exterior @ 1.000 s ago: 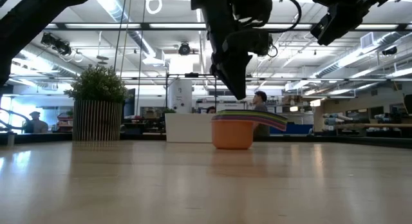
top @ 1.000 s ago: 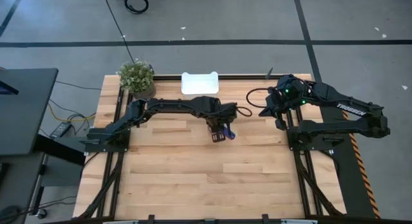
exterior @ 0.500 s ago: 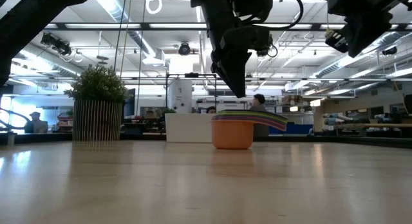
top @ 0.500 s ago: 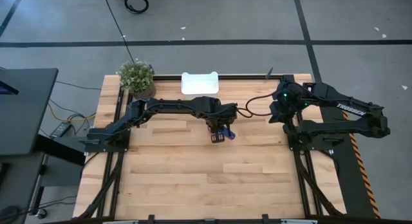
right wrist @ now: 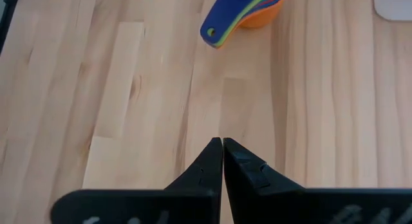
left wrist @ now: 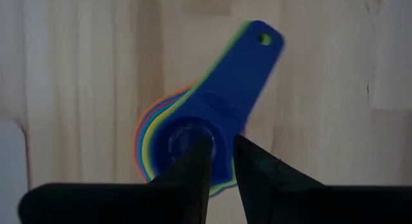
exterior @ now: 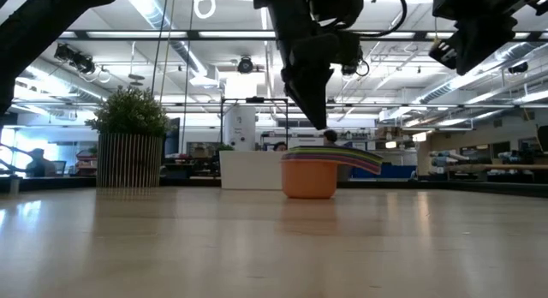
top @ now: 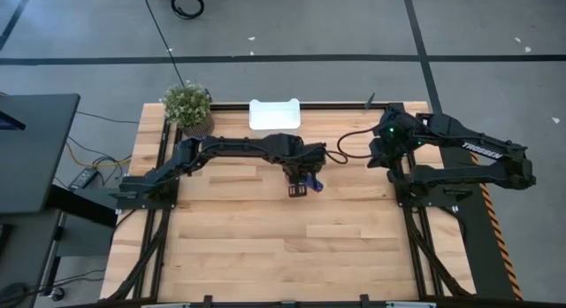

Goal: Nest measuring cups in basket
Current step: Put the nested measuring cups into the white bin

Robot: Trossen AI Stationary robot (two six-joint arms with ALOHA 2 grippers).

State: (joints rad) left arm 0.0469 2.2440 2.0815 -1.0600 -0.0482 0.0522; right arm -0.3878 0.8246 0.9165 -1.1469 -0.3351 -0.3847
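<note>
The measuring cups [exterior: 310,174] stand nested in one stack on the table, the orange bowl at the bottom and the dark blue cup [left wrist: 222,105] on top. Their handles [exterior: 360,159] fan out to one side. The stack also shows in the high view [top: 314,180] and the right wrist view [right wrist: 248,15]. My left gripper [left wrist: 222,153] hovers just above the stack [exterior: 318,122], fingers pointing down and a narrow gap apart. The white basket [top: 274,113] sits by the far edge, holding no cups. My right gripper [right wrist: 222,147] is shut, raised near the right side [top: 380,153].
A potted plant [top: 187,104] stands at the far left corner, left of the basket. Bare wood lies between the stack and the basket [exterior: 248,169] and across the whole near half of the table [top: 283,246].
My right gripper has shifted slightly and come down a little near the right side. My left gripper has stayed above the stack, and the cups have not moved.
</note>
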